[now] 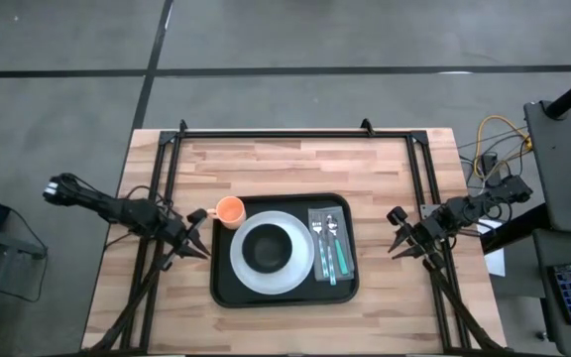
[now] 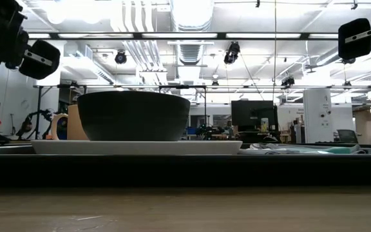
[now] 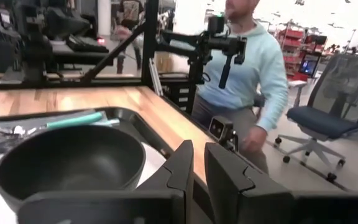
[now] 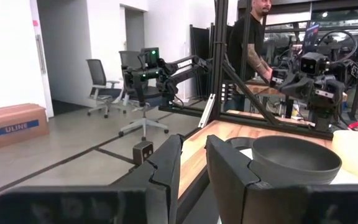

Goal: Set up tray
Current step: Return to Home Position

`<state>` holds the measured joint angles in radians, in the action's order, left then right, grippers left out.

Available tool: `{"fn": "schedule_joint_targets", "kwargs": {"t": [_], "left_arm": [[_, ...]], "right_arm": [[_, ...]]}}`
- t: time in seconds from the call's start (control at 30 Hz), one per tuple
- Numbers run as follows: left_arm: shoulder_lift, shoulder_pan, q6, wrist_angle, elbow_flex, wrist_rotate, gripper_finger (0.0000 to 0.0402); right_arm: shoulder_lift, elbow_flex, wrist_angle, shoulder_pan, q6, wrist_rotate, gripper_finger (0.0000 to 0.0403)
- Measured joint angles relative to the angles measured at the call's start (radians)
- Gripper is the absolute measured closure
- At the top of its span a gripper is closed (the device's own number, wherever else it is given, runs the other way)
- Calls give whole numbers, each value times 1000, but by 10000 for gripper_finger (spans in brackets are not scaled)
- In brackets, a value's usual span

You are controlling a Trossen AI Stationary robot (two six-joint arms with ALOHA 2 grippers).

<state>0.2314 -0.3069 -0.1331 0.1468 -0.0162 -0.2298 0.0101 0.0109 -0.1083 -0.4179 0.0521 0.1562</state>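
High view puts the large black rectangular tray in the middle of the light wooden bench, squarely between the two arms, with nothing gripping it. Its load looks complete: a round white plate carrying a dark bowl on the left, a small grey napkin with green-handled cutlery on the right, and an orange mug at the far left corner (whether it stands wholly inside the rim I cannot tell). The left hand hangs just beside the tray's left end, near the mug; the right hand hangs off the right end, a little farther out. Left wrist view shows the dark fingers drawn nearly together, a slim gap between them and nothing held; right wrist view shows the same of its own pair. My guess is that only the move away to rest is left, and the risk sits there: if the left hand swings inward or dips, it could clip the rim or the mug and skew the tray, and a jolt could slide the loose cutlery off the napkin. The tray's long axis runs left to right, parallel to the bench's near edge, so its short ends face the arms; being a plain rectangle, it points neither way.
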Motion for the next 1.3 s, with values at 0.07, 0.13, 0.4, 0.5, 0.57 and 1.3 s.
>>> {"fn": "schedule_joint_targets", "kwargs": {"t": [0.07,0.13,0.4,0.5,0.57,1.3], "left_arm": [[16,0,0,-1,0,0,378],[32,0,0,0,0,0,378],[93,0,0,0,0,0,378],[113,0,0,0,0,0,378],[125,0,0,-1,0,0,378],[197,0,0,0,0,0,378]], "right_arm": [[0,0,0,0,0,0,335],[0,0,0,0,0,0,335],[0,0,0,0,0,0,335],[0,0,0,0,0,0,335],[0,0,0,0,0,0,335],[0,0,0,0,0,0,335]]}}
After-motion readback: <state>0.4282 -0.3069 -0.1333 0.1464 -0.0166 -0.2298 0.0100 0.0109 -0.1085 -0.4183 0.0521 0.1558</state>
